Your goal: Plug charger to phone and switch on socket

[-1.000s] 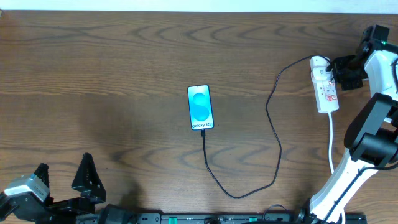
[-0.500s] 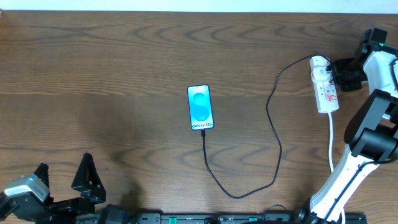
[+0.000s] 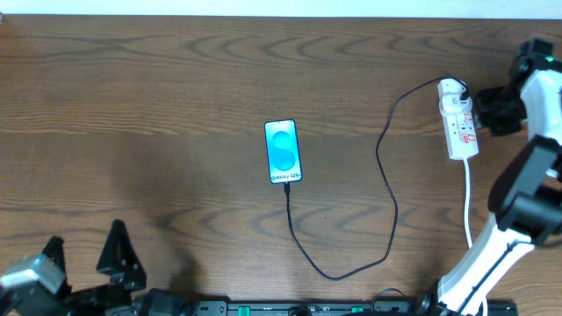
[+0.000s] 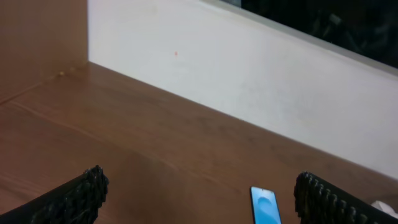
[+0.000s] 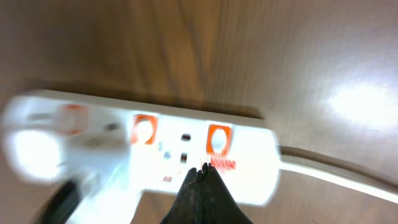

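Observation:
The phone (image 3: 283,152) lies screen up at the table's middle, light blue with teal shapes; it also shows in the left wrist view (image 4: 266,206). The black charger cable (image 3: 386,189) runs from the phone's near end in a loop to a white plug head (image 3: 451,88) in the white socket strip (image 3: 460,123). My right gripper (image 3: 488,107) is shut, empty, just right of the strip; in the right wrist view its tips (image 5: 202,171) hover over the blurred strip (image 5: 155,149) near its red switches. My left gripper (image 3: 83,250) is open and empty at the near left edge.
The strip's white cord (image 3: 468,197) runs toward the near edge beside the right arm's base. A white wall (image 4: 249,68) borders the far side of the wooden table (image 3: 158,114).
My right gripper has drawn back to the right, away from the strip. My left gripper has shifted slightly toward the near edge. The phone, cable and strip have not moved.

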Motion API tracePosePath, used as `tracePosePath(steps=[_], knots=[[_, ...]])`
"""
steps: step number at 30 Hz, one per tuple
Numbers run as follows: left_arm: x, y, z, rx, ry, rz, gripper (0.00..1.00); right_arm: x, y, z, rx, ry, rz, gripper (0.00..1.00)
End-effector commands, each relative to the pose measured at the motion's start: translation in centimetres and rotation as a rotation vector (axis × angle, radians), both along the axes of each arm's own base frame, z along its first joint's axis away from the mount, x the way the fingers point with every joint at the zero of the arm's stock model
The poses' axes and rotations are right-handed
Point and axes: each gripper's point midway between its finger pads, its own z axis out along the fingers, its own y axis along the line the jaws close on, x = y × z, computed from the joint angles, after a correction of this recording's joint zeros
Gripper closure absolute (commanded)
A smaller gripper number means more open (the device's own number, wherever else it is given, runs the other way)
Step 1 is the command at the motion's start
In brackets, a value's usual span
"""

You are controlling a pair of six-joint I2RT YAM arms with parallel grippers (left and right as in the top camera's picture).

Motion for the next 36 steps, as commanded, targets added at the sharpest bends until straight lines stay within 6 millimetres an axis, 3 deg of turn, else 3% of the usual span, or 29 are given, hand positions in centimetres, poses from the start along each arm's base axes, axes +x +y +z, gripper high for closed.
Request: tracePosePath(steps=[1, 5, 9, 15, 19, 23, 29, 36], knots=[[-2.4, 1.2, 0.4, -0.014, -0.082, 0.064, 0.02, -1.4, -2.5, 10.0, -0.213, -0.150, 0.005, 0.99], [-4.4, 2.0, 0.7, -0.024, -0.148, 0.132, 0.02, -3.0, -2.0, 17.5, -0.300, -0.306, 0.008, 0.99], [-5.1, 2.1, 0.7, -0.026, -0.167, 0.149, 0.02, -5.2, -1.0, 24.4, -0.366, -0.484, -0.004, 0.99], [-5.6, 2.1, 0.1, -0.027, -0.161, 0.129, 0.02, -9.6, 0.8, 33.5, -0.474, -0.735, -0.020, 0.99], [-6.5, 2.2, -1.5, -0.016, -0.107, 0.129, 0.02, -12.4, 1.9, 38.7, -0.575, -0.885, 0.011, 0.99], [-6.7, 2.3, -4.0, 0.004, -0.003, 0.129, 0.02, -15.4, 2.2, 41.0, -0.670, -0.916, 0.013, 0.99], [-8.0, 2.4, -8.6, 0.034, 0.195, 0.129, 0.02, -18.5, 1.2, 42.2, -0.789, -0.880, -0.050, 0.99], [-8.0, 2.4, -8.6, 0.035, 0.198, 0.126, 0.02, -19.6, 0.3, 41.7, -0.871, -0.780, -0.042, 0.99]])
